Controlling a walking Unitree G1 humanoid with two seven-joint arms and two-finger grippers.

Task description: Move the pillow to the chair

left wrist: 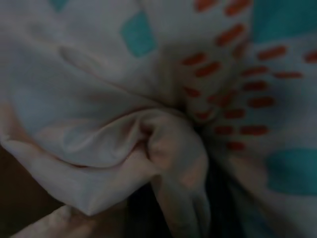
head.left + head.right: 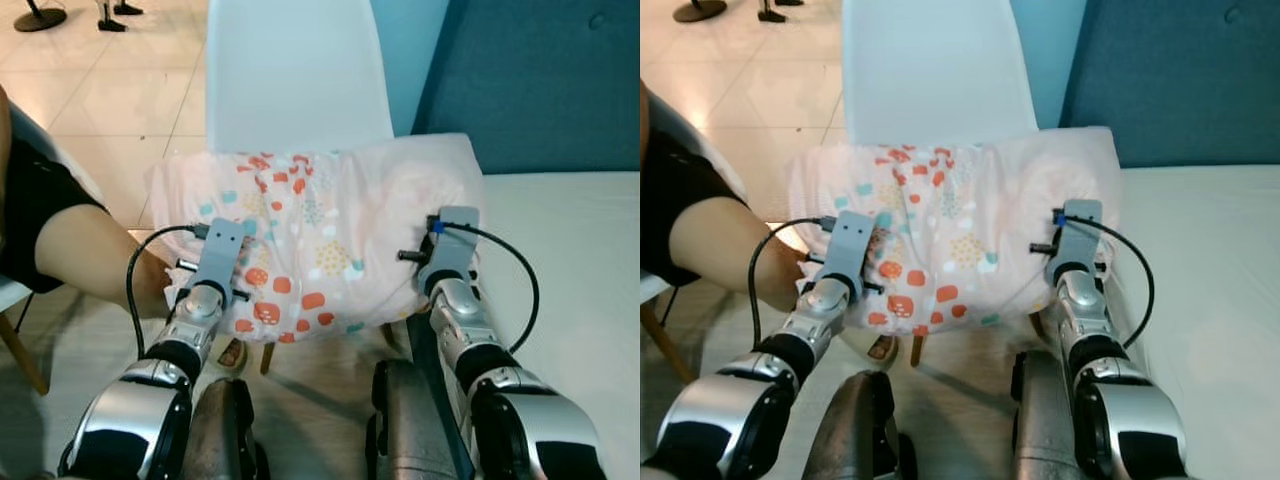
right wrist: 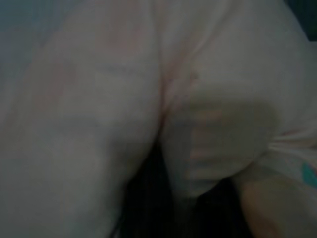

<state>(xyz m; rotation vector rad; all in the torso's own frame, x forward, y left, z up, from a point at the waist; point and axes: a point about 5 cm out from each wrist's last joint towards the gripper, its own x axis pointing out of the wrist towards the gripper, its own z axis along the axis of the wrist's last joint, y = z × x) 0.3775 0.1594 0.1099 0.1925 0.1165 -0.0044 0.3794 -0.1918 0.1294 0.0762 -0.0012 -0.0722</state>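
Bed (image 2: 570, 290) with white sheet on robot's right, blue padded headboard (image 2: 540, 80) behind it. White chair (image 2: 298, 75) straight ahead, tall plain backrest, on pale tiled floor (image 2: 110, 100). Pillow (image 2: 320, 230) lies across chair seat, right end touching bed edge; pale pink cover, crumpled, centre printed with orange, teal and yellow blotches, sides plainer pink. Person's bare leg in black shorts at left, beside pillow's left end. Left gripper (image 2: 222, 262) pressed into pillow's lower left front; wrist view shows bunched fabric (image 1: 168, 144) pinched up close, fingers hidden, grip can't be told. Right gripper (image 2: 447, 240) against pillow's right end near bed; wrist view shows folded pink cloth (image 3: 213, 134), fingers likewise hidden, can't tell.
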